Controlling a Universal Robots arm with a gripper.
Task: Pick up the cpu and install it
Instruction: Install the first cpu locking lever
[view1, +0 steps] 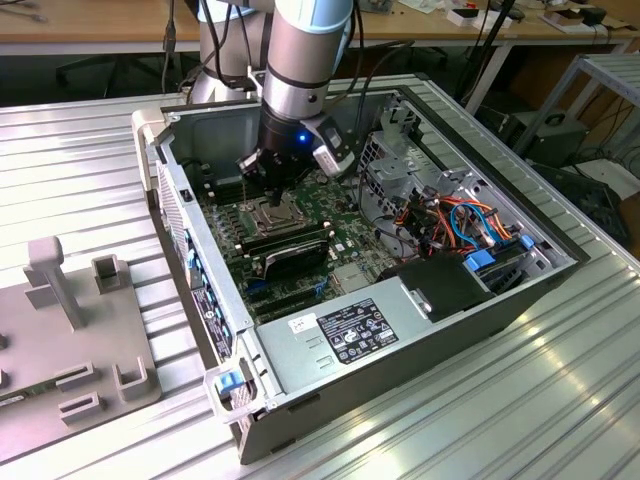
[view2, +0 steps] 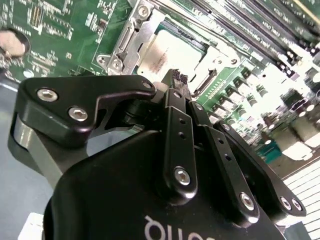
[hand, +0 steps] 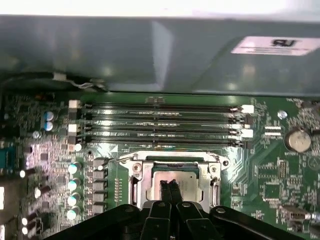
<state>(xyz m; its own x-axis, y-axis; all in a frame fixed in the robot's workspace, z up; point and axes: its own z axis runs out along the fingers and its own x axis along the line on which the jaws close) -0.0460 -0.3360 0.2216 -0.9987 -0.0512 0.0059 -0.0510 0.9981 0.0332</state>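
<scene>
I have the end effector (hand: 169, 186) down inside the open computer case (view1: 420, 310), its fingers (view2: 176, 107) pressed together with nothing between them. Directly under the fingertips, the cpu (hand: 172, 181) lies flat in its socket (hand: 137, 175) on the motherboard (hand: 270, 175), framed by the metal bracket. Just beyond the end effector run the memory slots (hand: 160, 125), then the case wall.
</scene>
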